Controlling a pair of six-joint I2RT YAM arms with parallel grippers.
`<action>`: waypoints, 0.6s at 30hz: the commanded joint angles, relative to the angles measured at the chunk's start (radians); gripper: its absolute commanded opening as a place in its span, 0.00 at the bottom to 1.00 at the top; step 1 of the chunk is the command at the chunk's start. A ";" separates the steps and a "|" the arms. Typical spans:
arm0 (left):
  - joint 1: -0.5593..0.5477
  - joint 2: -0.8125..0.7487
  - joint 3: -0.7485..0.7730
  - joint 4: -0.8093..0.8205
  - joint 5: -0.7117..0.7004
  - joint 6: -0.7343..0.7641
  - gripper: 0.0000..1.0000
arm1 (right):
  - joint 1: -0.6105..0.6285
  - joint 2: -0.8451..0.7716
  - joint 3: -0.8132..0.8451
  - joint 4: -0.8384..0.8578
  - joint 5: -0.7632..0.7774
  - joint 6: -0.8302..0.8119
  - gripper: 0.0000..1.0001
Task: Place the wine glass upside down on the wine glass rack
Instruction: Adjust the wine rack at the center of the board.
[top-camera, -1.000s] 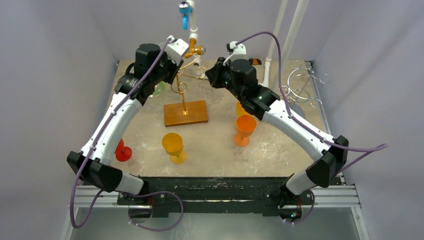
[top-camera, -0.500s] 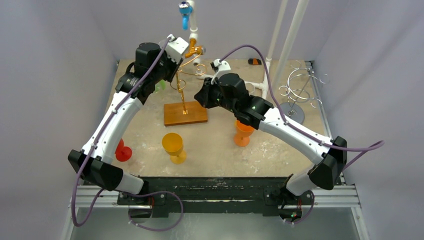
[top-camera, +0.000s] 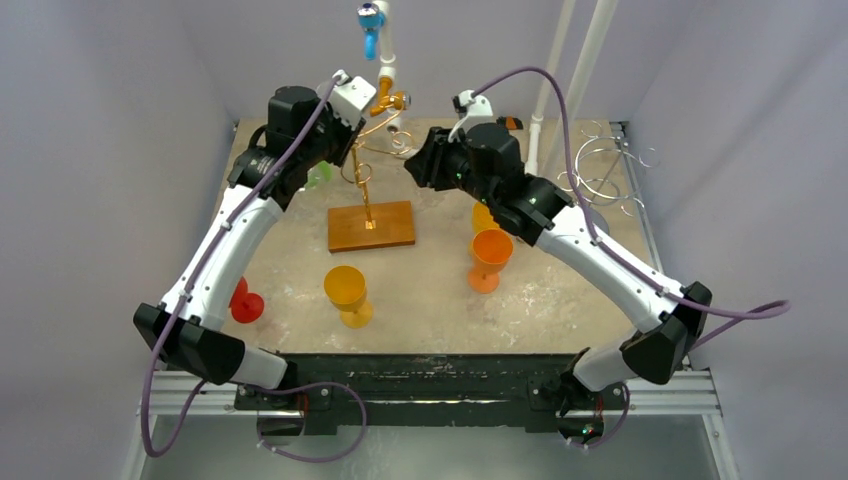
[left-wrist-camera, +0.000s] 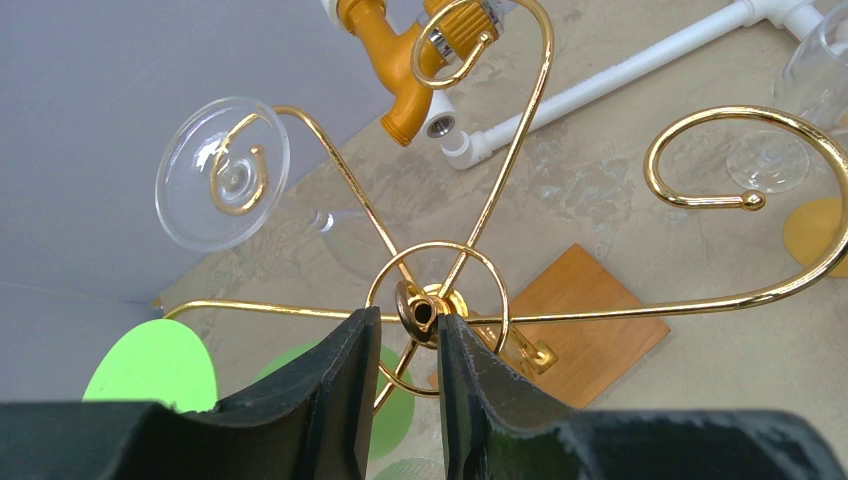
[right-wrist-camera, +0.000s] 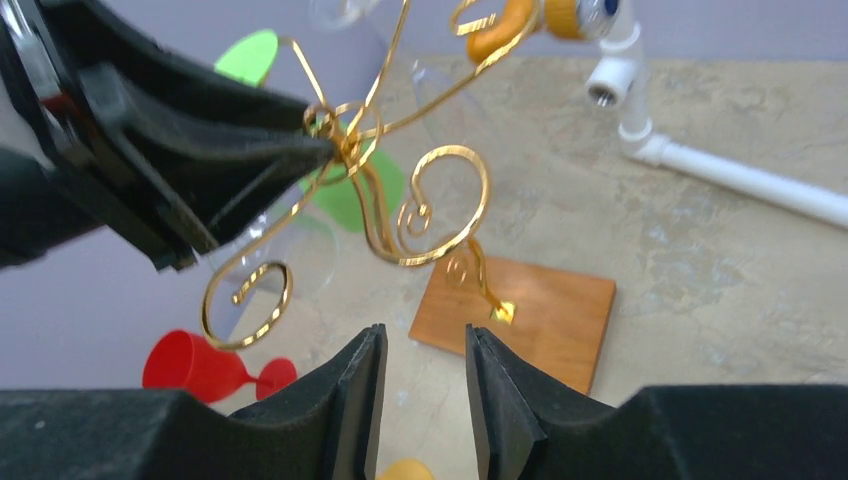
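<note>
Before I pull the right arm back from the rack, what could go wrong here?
1. The open right gripper sits close to the gold curls of the rack; a sideways move could snag one and tip the rack.
2. The left gripper is part open around the rack's top, so any tug could shake the clear glass off its hook.
3. The orange glass stands under the right forearm; a low retreat may knock it.

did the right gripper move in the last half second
Yes. The right gripper has backed off up and to the right in the top view, away from the wine glass rack.
</note>
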 joint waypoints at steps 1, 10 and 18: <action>0.016 -0.052 -0.003 0.017 0.017 -0.004 0.31 | -0.044 -0.053 0.077 0.011 -0.022 -0.020 0.43; 0.017 -0.070 -0.013 0.010 0.050 -0.021 0.31 | -0.089 0.045 0.172 -0.006 -0.068 -0.031 0.48; 0.016 -0.077 0.011 -0.017 0.063 -0.056 0.38 | -0.096 0.097 0.193 0.013 -0.087 -0.020 0.48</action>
